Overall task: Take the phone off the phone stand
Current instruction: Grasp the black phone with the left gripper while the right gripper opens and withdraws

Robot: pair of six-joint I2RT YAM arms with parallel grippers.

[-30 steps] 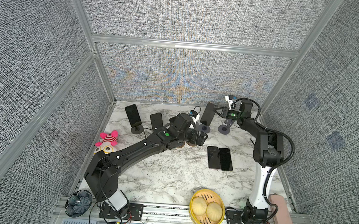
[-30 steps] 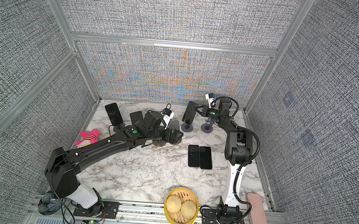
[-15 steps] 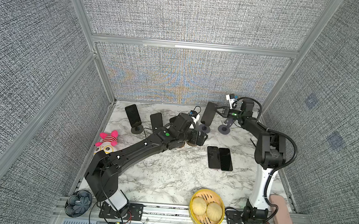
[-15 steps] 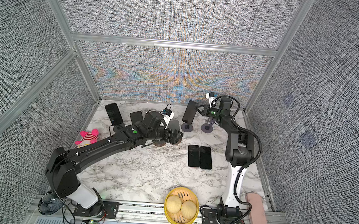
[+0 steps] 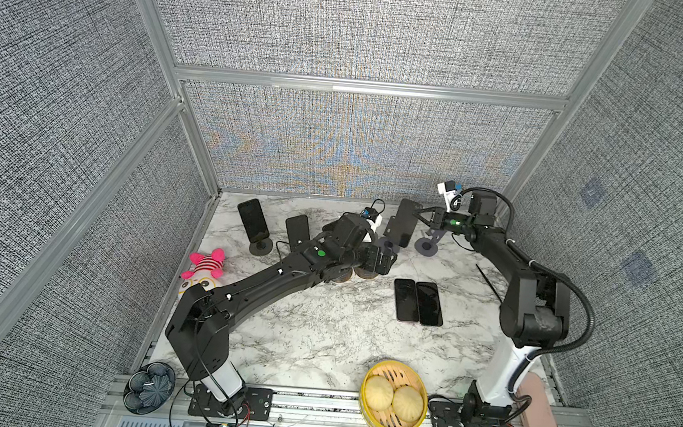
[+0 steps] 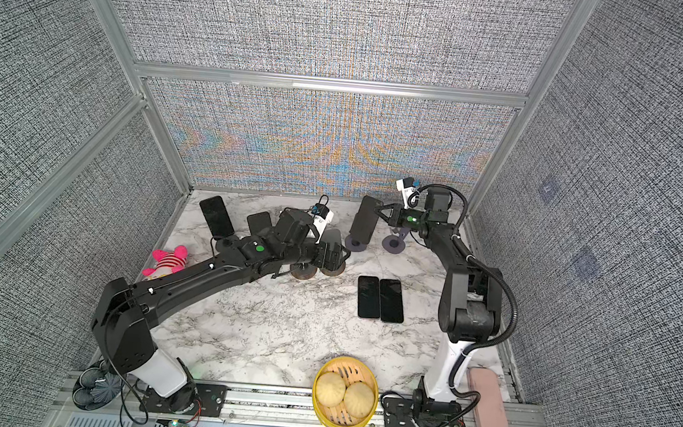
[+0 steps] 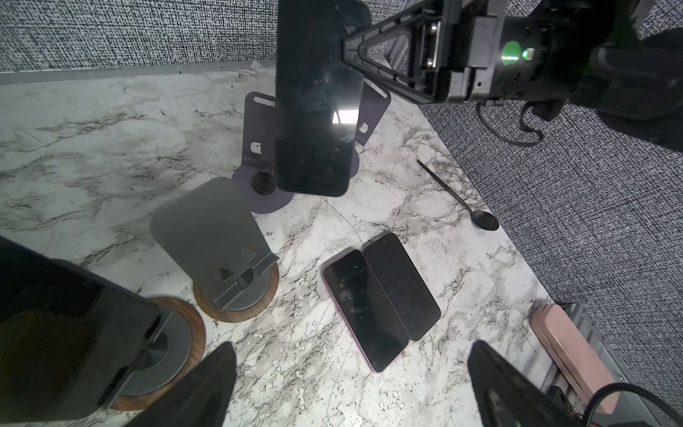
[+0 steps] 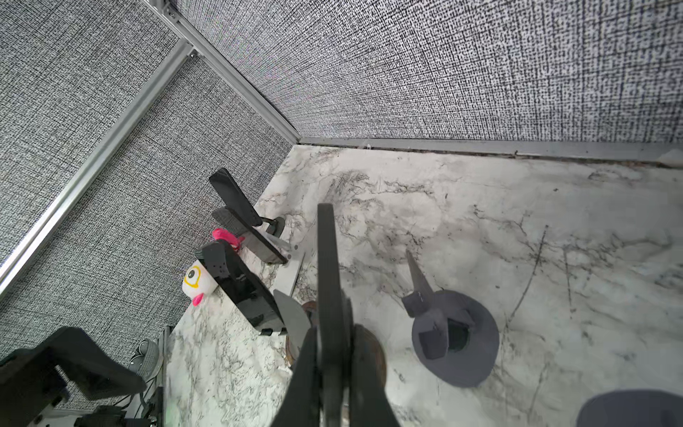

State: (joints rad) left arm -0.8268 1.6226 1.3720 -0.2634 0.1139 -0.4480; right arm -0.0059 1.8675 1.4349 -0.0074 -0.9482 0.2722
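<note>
A black phone [image 5: 403, 223] [image 6: 366, 220] hangs tilted in the air at the back of the marble table, with my right gripper [image 5: 415, 214] [image 6: 378, 210] shut on its upper edge. In the right wrist view the phone [image 8: 327, 258] is edge-on, pinched between the fingers [image 8: 306, 366]. Its dark purple phone stand [image 5: 386, 243] [image 8: 454, 347] [image 7: 258, 122] stands bare just beside and below it. My left gripper [image 5: 384, 259] [image 7: 351, 388] hovers open near the stand, holding nothing.
A second purple stand [image 5: 427, 246] stands under my right wrist. Two phones [image 5: 418, 302] lie flat mid-table. Further left are an empty wooden-based stand [image 7: 218, 236] and three phones on stands [image 5: 252, 220] [image 5: 297, 230]. Plush toy [image 5: 204, 264], bun steamer [image 5: 394, 398], spoon [image 7: 458, 196], pink case [image 5: 539, 409].
My right gripper has tightened a little on the phone. My right arm has lifted the phone off its stand; my left arm stays almost where it was.
</note>
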